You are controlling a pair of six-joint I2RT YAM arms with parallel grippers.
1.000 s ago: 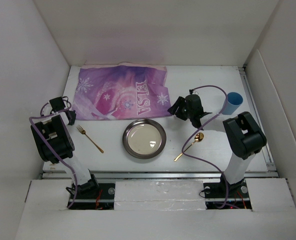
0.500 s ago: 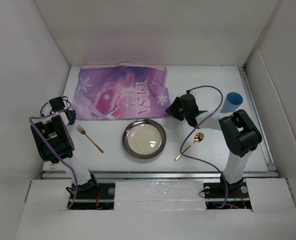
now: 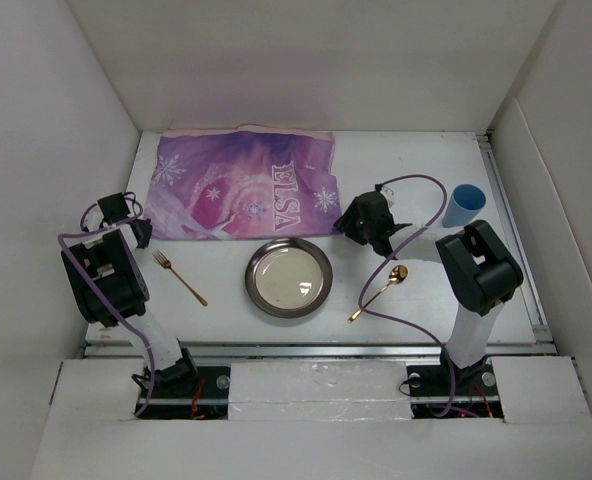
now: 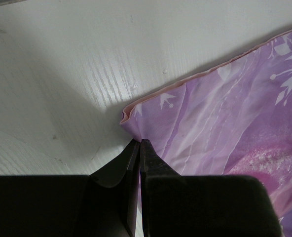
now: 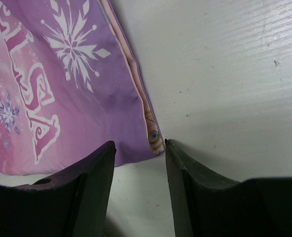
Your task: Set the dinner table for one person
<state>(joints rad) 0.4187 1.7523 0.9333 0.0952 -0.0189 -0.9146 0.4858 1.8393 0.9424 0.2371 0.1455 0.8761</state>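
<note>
Currently listed: white surface (image 3: pixel 426 160), spanning the walled bay ahead of both arm bases and carrying all items. Purple ELSA placemat (image 3: pixel 236 185), far left-centre, rumpled. Steel plate (image 3: pixel 250 278), centre, just beside the placemat's near edge. Gold fork (image 3: pixel 180 277), left of plate; gold spoon (image 3: pixel 380 292), right of it. Blue cup (image 3: pixel 465 205), far right. Left gripper (image 4: pixel 138 143): pressed together at the placemat's near-left corner; whether cloth is caught, cannot tell. Right gripper (image 5: pixel 138 145): spread, straddling the placemat's near-right corner.
</note>
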